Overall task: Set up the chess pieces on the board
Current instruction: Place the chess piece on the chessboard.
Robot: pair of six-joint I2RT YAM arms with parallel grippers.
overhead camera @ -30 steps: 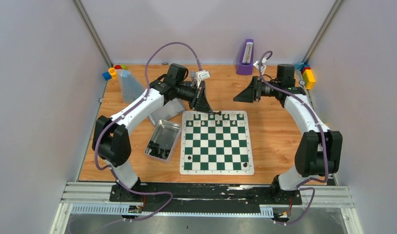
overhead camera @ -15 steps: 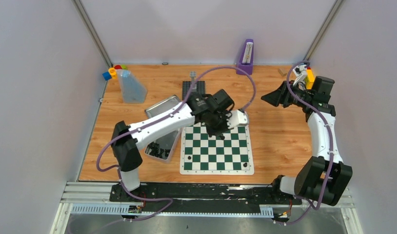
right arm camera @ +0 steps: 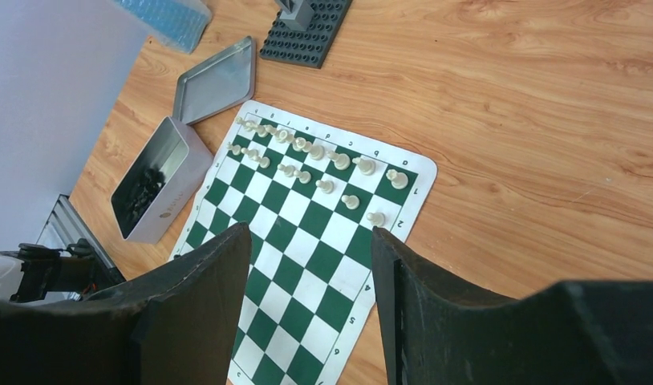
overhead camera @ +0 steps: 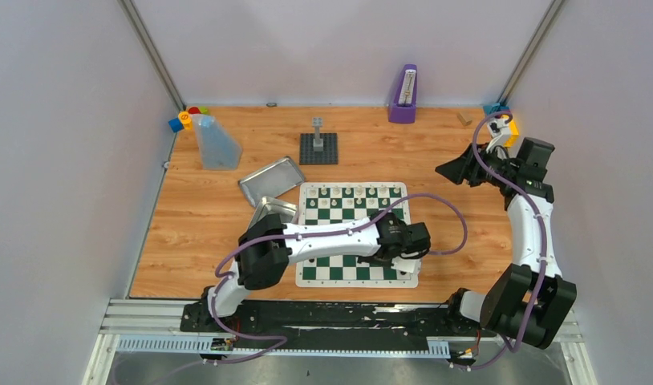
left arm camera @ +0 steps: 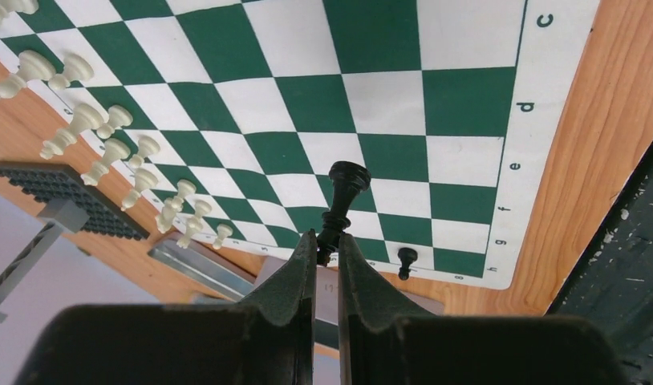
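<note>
Placing step: left pincer clamped on the top of a black piece over the board near its near edge, opposite the cream pieces; right pincer gapes empty, well aside; next, lower upright onto its square, then release.
</note>
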